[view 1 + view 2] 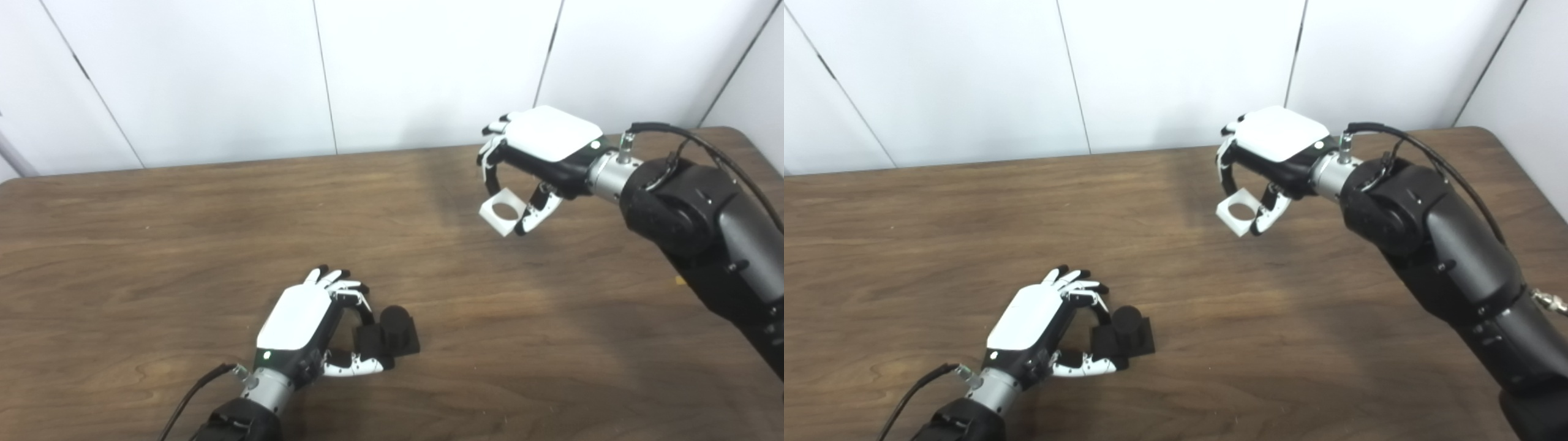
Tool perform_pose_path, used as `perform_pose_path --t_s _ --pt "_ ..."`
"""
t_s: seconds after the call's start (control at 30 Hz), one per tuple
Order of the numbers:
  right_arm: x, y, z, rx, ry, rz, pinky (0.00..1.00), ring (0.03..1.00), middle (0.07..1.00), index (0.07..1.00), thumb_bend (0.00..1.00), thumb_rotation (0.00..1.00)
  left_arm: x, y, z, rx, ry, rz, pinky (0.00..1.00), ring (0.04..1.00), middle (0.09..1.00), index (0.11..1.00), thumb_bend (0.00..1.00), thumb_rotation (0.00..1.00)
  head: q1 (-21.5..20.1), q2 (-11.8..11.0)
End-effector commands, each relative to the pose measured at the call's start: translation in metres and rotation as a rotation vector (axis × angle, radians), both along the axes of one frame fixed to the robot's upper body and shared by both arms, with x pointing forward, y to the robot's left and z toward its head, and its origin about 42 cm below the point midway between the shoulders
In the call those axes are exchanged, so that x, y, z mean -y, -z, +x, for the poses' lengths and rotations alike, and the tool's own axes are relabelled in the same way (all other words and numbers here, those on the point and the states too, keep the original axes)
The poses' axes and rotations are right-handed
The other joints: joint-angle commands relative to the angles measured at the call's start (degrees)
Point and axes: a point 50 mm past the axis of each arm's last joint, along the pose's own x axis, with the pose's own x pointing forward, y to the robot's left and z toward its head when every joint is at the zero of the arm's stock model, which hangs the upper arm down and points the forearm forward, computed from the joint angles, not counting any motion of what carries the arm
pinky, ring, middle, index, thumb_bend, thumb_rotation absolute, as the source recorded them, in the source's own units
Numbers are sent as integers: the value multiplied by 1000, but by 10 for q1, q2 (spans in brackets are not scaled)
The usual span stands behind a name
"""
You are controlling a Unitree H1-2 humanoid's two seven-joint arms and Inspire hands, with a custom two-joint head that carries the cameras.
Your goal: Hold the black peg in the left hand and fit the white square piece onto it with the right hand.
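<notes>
Left hand [306,318] sits low near the front-left of the brown table [153,245], fingers and thumb wrapped on the black peg [392,334], a short round post on a square base; base looks to be on or just above the tabletop, can't tell which. Thumb runs under the base's near edge, fingers curl over its left side. Right hand [539,159] is up off the surface toward the far right, back cover facing up, fingers and thumb pinching the white square piece [503,212] by its edges; the piece is tilted, round hole facing the cam. Piece and peg are well apart, w/ a wide bare stretch of wood between them. Right forearm [1445,257] comes in diag. from the lower right, over the right part of the table. Far table edge runs just below the white wall panels [245,79]; right hand is near that far edge, rounded table corner behind its wrist. Left hand is near the front edge.
</notes>
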Motion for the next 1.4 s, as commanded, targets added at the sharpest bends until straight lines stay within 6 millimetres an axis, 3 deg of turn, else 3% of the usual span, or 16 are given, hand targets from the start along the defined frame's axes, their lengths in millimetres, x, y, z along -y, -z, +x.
perform_pose_path --t_s 0.0,0.27,0.67,1.37 --pt "-7 -32 -8 91 -50 17 939 922 776 483 524 132 4 13 -3 -49 11 39 1000 915 790 487 518 56 1 1" --pt "-33 -45 -35 80 -140 47 941 929 783 483 524 132 6 14 -3 -46 12 45 1000 916 790 488 518 57 9 3" --pt "-58 -53 -55 87 -230 70 940 923 783 483 524 133 8 13 -2 -50 9 38 1000 918 790 487 518 57 17 12" --pt "-85 -17 -55 -10 -303 67 940 921 776 483 524 131 12 11 0 -39 13 37 1000 917 785 487 518 56 20 22"
